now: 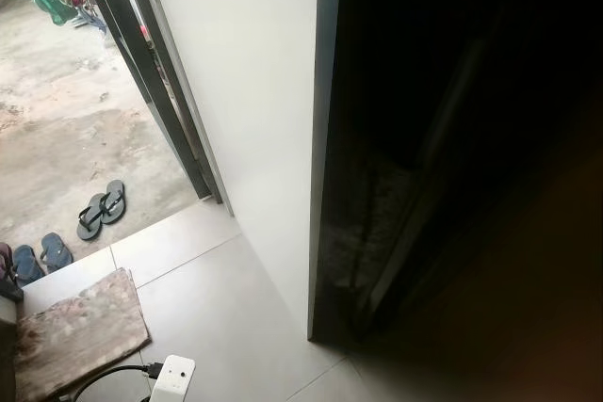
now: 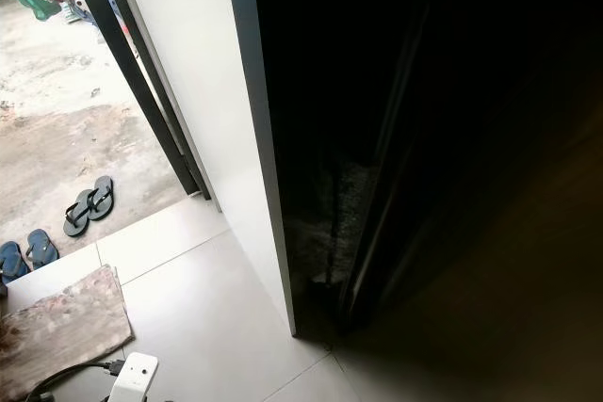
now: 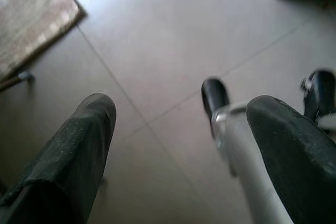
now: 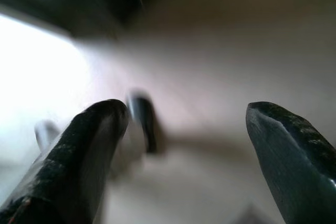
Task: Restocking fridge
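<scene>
Both grippers moving over the tiled floor (image 3: 173,40).
The left gripper (image 3: 181,124) and right gripper (image 4: 184,124) are spreading their fingers wide, holding nothing; the dark fridge (image 1: 452,138) is standing beside a white wall (image 1: 245,91).

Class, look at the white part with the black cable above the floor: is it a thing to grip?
No, the white part is not for gripping: it belongs to the robot's own left arm, held above the tiled floor, and the black cable plugs in on its left.
</scene>
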